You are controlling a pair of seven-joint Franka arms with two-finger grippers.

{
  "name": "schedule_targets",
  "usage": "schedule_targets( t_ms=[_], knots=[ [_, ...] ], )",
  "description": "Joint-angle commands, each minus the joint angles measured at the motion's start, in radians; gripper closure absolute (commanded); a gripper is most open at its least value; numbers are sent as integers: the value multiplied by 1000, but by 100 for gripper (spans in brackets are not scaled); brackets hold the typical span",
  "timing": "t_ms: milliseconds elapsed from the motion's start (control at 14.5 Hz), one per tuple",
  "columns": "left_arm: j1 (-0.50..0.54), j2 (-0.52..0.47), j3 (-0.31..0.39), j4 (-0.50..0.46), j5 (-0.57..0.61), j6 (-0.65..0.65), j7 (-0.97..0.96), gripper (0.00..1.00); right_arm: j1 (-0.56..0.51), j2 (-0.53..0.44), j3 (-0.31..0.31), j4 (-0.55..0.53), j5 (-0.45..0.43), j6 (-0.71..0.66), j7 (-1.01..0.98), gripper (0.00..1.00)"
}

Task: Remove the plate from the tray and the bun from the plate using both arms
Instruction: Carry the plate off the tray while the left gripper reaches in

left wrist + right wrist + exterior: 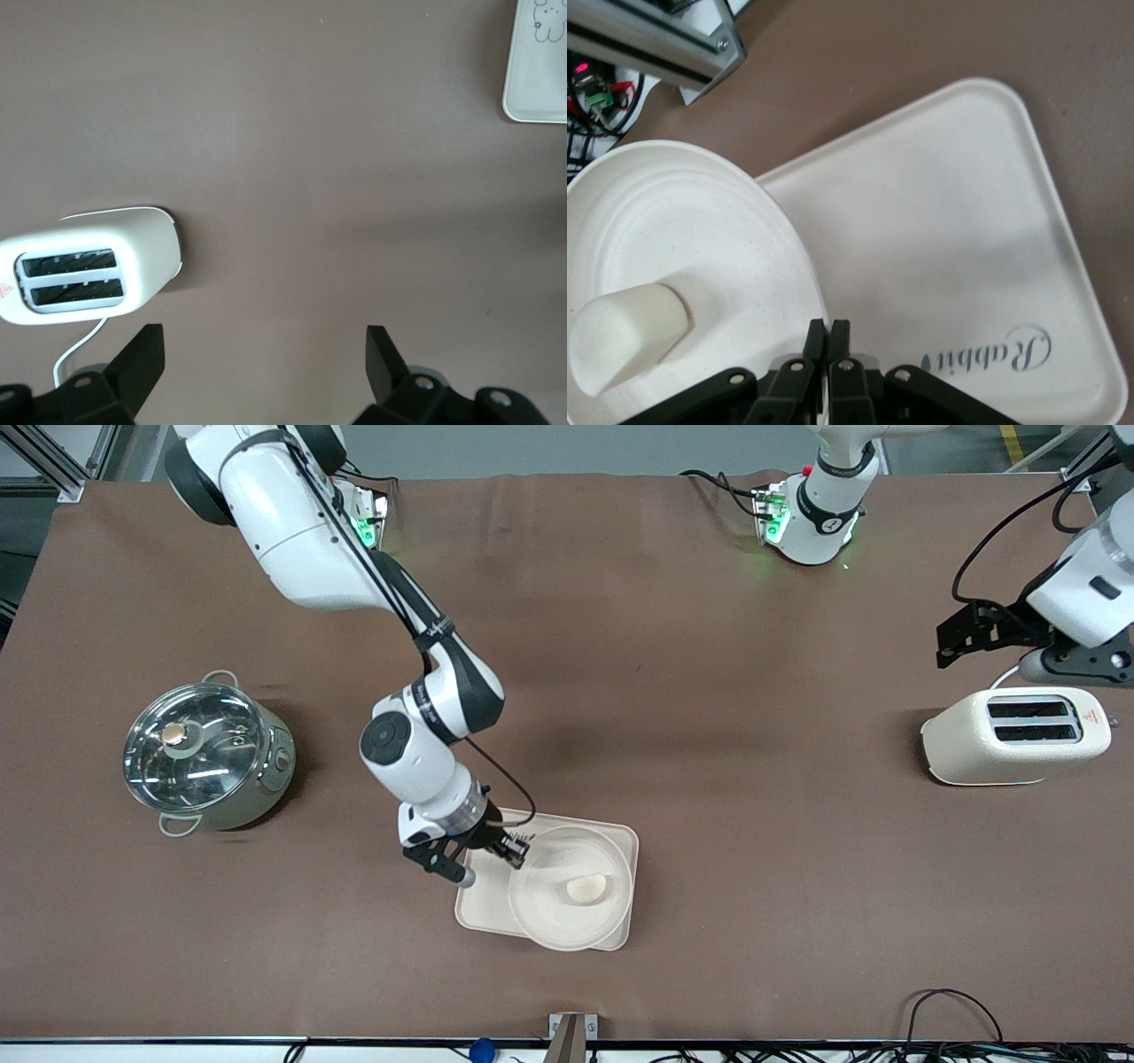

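A: Right gripper (518,850) — fingers pinched together on the rim of the plate (567,899), at the edge toward the right arm's end of the table. From the pinch the plate spreads away over the tray (620,837), hanging past the tray's edge nearest the front camera.

B: Lifted or resting?

A: Looks tilted in the right wrist view; can't say for sure it's clear of the tray. The bun (586,887) sits near the plate's middle, just out from the pinch.

B: Left gripper?

A: Left gripper (264,363) waits with jaws wide apart and empty, over bare table near the toaster (1017,735), well apart from the tray. My read: the right arm does the carrying; the bun is the left's long reach.
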Motion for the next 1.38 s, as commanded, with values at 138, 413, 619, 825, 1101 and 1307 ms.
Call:
schedule_targets(
  t_ms=[138, 413, 619, 825, 1101, 1307],
  knots=[
    [-44, 61, -21, 2, -29, 25, -85, 0, -19, -304, 41, -490, 18, 124, -5, 100],
    [-120, 140, -40, -15, -30, 68, -260, 0, -13, -378, 88, -696, 18, 229, -13, 100],
    [-187, 211, -41, -18, -29, 108, -417, 0, 22, -370, 104, -766, 18, 360, -13, 100],
    [-248, 283, -41, -16, -27, 160, -577, 0, 37, -334, 102, -775, 18, 416, -13, 100],
    [-334, 389, -41, -13, -24, 301, -816, 0, 51, -291, 102, -792, 18, 478, -13, 100],
    [-387, 458, -41, -6, -27, 399, -980, 0, 51, -280, 104, -797, 18, 479, -12, 100]
  ],
)
